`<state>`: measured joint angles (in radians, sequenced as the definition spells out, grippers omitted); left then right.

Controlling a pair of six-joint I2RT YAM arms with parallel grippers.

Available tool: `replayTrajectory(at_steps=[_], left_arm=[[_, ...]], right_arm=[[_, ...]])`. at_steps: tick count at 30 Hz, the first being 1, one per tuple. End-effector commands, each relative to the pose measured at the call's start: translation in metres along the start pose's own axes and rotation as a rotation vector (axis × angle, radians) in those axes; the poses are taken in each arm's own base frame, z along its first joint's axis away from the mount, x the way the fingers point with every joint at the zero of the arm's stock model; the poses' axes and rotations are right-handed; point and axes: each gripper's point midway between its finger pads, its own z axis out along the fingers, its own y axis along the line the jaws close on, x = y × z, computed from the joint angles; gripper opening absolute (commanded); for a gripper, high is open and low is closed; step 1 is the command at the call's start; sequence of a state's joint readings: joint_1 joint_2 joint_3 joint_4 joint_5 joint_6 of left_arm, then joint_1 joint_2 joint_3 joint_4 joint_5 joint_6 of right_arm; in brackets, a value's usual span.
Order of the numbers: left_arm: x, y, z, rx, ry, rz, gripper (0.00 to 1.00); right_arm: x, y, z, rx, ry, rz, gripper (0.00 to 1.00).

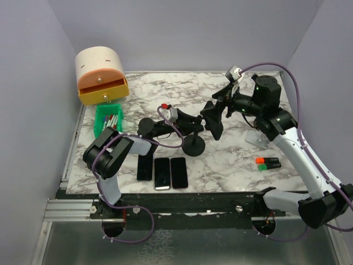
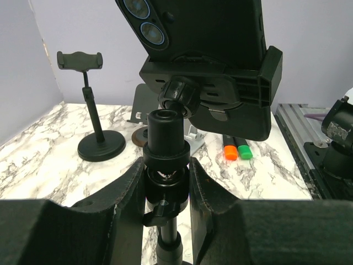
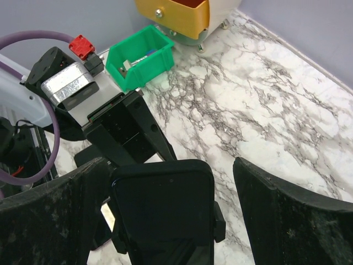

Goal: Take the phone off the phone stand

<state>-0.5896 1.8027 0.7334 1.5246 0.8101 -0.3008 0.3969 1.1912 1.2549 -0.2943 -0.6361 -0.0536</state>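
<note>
**Two grippers at the stand, phone in its clamp**

One black phone sits in the clamp at the top of the phone stand, which stands about mid-desk, a little toward the near edge. The phone leans, its camera lenses facing the left wrist camera.

The left gripper is closed on the stand's pole just under the ball joint, and its fingers press on the collar from both sides.

The right gripper is at the phone from the far-right side with its fingers spread wide. One finger is well clear of the phone's edge. Whether the other touches it cannot be told.

Three more phones lie flat side by side along the near edge. A green bin sits by the left edge, and a cream and orange drawer box at the far-left corner. Orange and green markers lie toward the right edge. A second stand with an empty clamp shows in the left wrist view.
</note>
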Motion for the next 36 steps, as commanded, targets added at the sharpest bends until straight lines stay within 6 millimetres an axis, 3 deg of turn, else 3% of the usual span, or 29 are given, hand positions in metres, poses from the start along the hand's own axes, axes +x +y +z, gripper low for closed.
replayTrajectory(at_steps=[1,20,25,29,32,36], left_arm=[[0.019,-0.034,-0.006,0.132,0.057,-0.039,0.00],[0.020,-0.034,-0.005,0.139,0.057,-0.049,0.00],[0.021,-0.033,-0.005,0.135,0.059,-0.054,0.00],[0.022,-0.032,-0.005,0.129,0.058,-0.058,0.01],[0.020,-0.032,-0.005,0.126,0.057,-0.067,0.14],[0.016,-0.030,-0.004,0.110,0.048,-0.065,0.48]], right_arm=[[0.013,0.009,-0.002,-0.053,0.032,0.023,1.00],[0.039,0.004,0.000,-0.011,0.087,0.050,0.98],[0.038,0.002,0.001,0.004,0.080,0.049,0.90],[0.039,0.002,0.003,0.012,0.087,0.044,0.73],[0.039,0.001,0.003,0.034,0.087,0.032,0.57],[0.032,0.000,-0.004,0.074,0.061,0.014,0.42]])
